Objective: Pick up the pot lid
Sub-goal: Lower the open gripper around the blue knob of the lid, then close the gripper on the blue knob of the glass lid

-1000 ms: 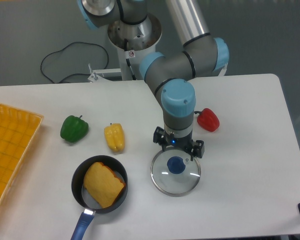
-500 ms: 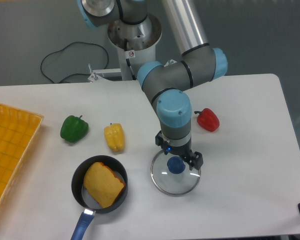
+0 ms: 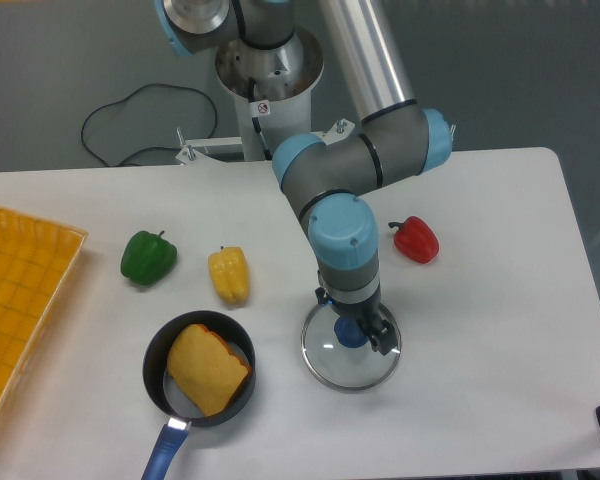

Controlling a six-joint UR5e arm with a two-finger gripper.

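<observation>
The gripper (image 3: 353, 322) points down over the pot lid, open, its two fingers spread to the upper left and lower right of the blue knob (image 3: 349, 334). The round glass pot lid (image 3: 332, 366) lies flat on the table with a thin metal rim. Part of the lid's far side is hidden behind the gripper. Whether the fingertips touch the glass, I cannot tell.
Left of the lid is a black pan (image 3: 242, 396) with a blue handle (image 3: 164, 452), holding a brown piece. Yellow (image 3: 229, 276), green (image 3: 148, 258) and red (image 3: 416, 240) peppers lie farther back. An orange crate (image 3: 30, 235) stands at the left edge.
My gripper has turned about its vertical axis, so its fingers now stand diagonally across the knob. Its tips also sit lower in view. The lid has not moved.
</observation>
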